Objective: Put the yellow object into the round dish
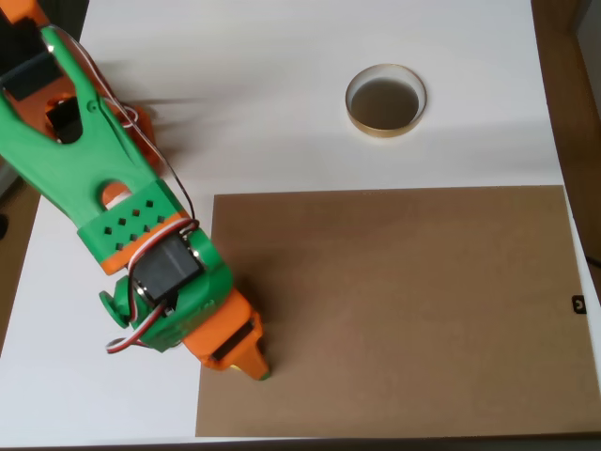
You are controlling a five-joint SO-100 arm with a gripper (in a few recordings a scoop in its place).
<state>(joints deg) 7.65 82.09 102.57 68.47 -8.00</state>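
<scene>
Overhead view: green-orange arm reaches from far left down to near left, gripper (246, 362) over brown board (394, 310) edge; jaw state unclear. Yellow piece mostly hidden. Dish (385, 101) far right, well apart.

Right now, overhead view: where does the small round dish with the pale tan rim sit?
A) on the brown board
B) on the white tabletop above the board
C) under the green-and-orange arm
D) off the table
B: the round dish rests on the white tabletop, just beyond the brown board's upper edge, apart from the gripper.
</scene>
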